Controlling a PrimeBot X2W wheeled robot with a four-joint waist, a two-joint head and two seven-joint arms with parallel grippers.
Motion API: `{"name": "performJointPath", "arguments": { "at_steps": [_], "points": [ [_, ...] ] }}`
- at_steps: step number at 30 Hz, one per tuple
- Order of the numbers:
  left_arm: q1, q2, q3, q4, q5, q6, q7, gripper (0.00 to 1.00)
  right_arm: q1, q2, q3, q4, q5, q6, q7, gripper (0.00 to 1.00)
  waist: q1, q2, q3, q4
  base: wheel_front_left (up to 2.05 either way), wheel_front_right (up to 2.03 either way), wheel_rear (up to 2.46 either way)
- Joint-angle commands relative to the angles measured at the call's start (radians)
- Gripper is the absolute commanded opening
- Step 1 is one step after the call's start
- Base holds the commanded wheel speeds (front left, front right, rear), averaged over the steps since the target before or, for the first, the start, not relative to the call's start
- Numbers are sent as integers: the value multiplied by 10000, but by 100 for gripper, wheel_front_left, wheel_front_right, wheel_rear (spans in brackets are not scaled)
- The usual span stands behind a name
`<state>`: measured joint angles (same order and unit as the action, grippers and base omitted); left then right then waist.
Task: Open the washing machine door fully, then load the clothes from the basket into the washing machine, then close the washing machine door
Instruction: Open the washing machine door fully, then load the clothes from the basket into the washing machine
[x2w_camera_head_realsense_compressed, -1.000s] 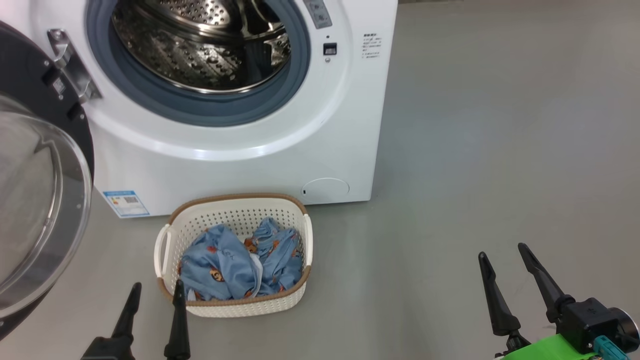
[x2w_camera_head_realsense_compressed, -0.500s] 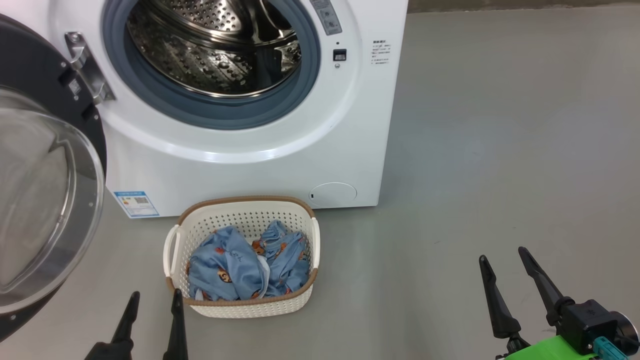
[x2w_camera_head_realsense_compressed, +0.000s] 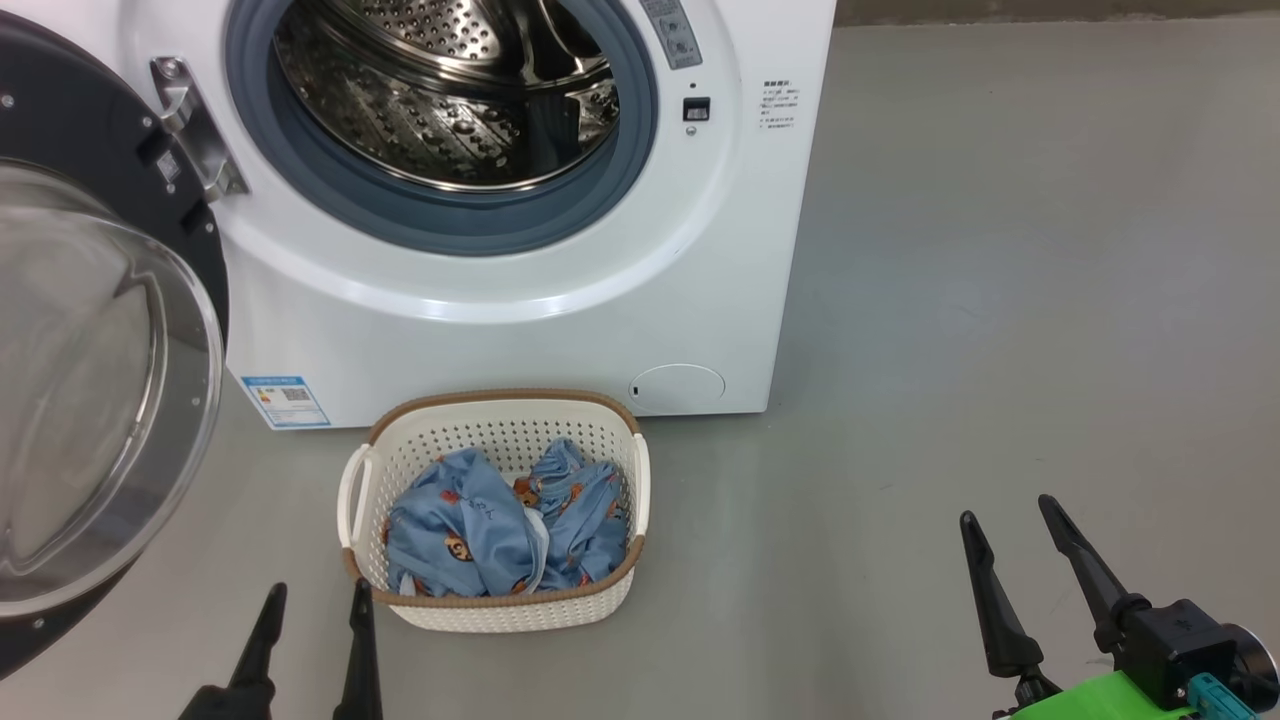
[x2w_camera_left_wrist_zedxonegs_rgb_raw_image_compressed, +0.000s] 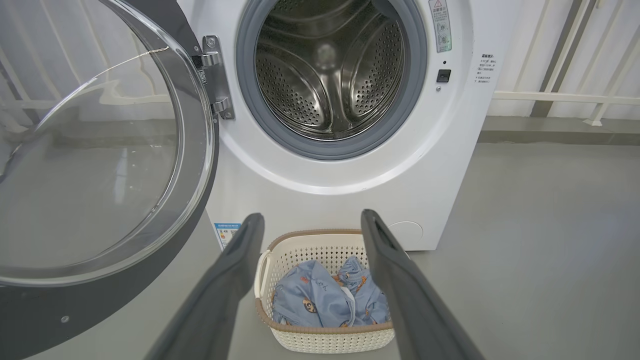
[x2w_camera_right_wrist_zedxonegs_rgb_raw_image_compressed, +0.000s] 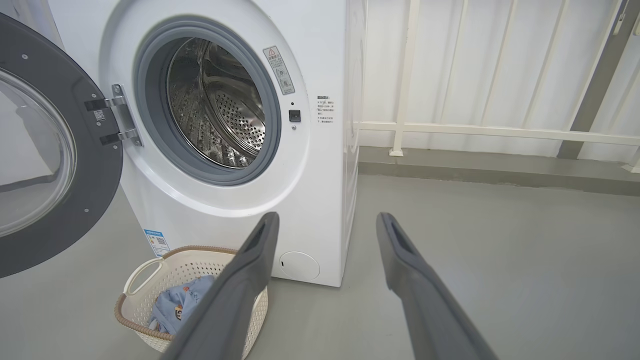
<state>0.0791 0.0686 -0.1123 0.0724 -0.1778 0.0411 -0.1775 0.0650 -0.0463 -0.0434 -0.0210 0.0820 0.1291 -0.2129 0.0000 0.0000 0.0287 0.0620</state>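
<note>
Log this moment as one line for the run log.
door open | drum empty | clothes in basket | left gripper open, empty | right gripper open, empty

White washing machine (x2w_camera_head_realsense_compressed: 520, 330) with grey-blue gasket (x2w_camera_head_realsense_compressed: 440, 225); cream basket (x2w_camera_head_realsense_compressed: 500, 610), brown rim; light blue clothes (x2w_camera_head_realsense_compressed: 490, 540) printed with orange-brown figures; grey floor (x2w_camera_head_realsense_compressed: 1000, 300).

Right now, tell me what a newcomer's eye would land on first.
The steel drum of the washing machine gapes at the top of the head view, and the washing machine door stands swung wide open to its left. On the grey floor just in front sits the basket, holding crumpled light blue clothes.
</note>
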Motion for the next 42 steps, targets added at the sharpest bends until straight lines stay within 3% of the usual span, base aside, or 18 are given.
{"name": "performJointPath", "arguments": {
  "at_steps": [1, 19, 42],
  "points": [
    [-313, 153, 277, -231, -15, 138, -84, 100, -91, -39, 229, -243, 127, 16, -48, 100, 0, 0, 13, -3, 0, 0, 0],
    [-342, 249, 226, -248, -37, 356, -112, 100, -121, -39, 246, -216, 210, 16, -106, 100, 0, 0, 13, -3, 9, -9, 0],
    [-456, 410, 46, -256, -41, 519, -221, 100, -215, -39, 259, -141, 222, 16, -107, 100, 0, 0, 80, 47, 116, -116, 0]
  ]
}}
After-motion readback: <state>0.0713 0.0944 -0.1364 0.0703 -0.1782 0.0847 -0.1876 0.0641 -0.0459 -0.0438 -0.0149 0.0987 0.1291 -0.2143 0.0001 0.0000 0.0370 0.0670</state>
